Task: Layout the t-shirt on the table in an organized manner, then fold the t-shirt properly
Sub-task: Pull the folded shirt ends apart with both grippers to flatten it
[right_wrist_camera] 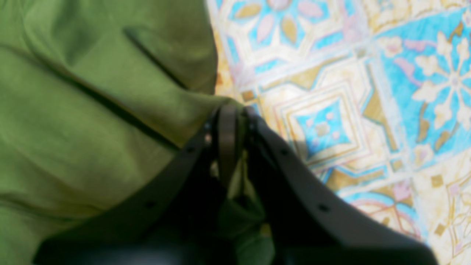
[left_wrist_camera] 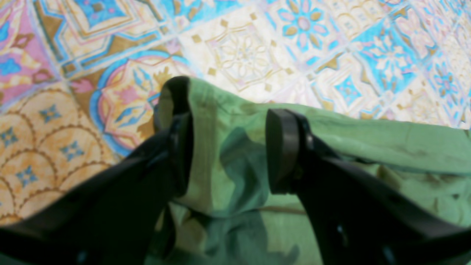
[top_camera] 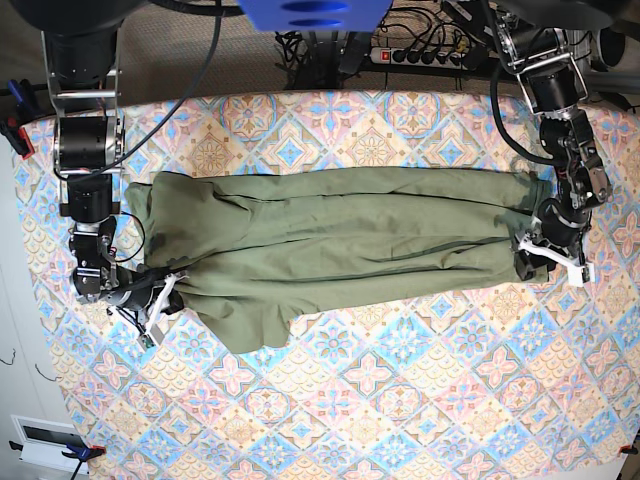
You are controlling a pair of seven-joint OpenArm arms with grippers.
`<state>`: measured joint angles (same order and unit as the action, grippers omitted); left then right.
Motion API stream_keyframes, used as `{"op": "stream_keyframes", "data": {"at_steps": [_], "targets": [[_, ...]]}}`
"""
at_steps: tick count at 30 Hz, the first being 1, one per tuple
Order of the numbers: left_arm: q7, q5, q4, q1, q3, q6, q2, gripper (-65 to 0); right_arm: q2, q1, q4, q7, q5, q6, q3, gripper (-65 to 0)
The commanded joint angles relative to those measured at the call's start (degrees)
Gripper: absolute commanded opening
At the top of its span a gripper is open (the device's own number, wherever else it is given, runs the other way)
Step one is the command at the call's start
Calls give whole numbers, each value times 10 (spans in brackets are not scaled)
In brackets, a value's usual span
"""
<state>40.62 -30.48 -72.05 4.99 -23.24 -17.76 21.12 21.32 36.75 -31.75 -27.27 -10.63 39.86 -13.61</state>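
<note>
Table (top_camera: 400,400) mostly bare (near side) below the stretched t-shirt (top_camera: 330,240).

A wide band across the middle of the worktop (top_camera: 400,400) is taken up by the t-shirt (top_camera: 340,250), stretched between the two arms. Its ends are blocked by the left tool (top_camera: 545,262) and the right tool (top_camera: 150,297), each set at a garment edge. Bare patterned cloth is left open along the near side, and a narrower strip along the far side.
</note>
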Motion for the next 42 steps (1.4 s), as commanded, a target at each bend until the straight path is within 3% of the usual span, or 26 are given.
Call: {"op": "stream_keyframes", "data": {"at_steps": [1,4,9,14,21,25,31,37,42], "targets": [[-15,-8,-10,19,-4,-4,12,-360,9,18,-12,8,-8,1,7,-640],[-15,-8,-10,22,-4,-4,13,-360,9,17,-57,-5,-8,1,48,-640],[-15,-8,-10,32,-4,-4,14,-360,9,-15,-169,-91,-8,1,133,-640],[-15,-8,-12,34,-4,-4,14,-360,9,-35,-264,-144,-8,1,166,-640],[-16,-8,-12,35,-20,-4,14,-360,9,-91,-333,-154,-9,1,199,-640],[-16,-12,-12,35,-75,-5,13,-360,9,-95,-334,-155,-9,1,234,-640],[-13,-19,-6,63,-76,-5,20,-352,9,-95,-333,-154,-9,1,238,-640],[-15,-23,118,150,25,-2,31,-351,7,-95,-329,-154,-8,1,236,-640],[-16,-21,226,227,69,-2,27,-351,6,-102,-333,-153,-8,1,236,-641]]}}
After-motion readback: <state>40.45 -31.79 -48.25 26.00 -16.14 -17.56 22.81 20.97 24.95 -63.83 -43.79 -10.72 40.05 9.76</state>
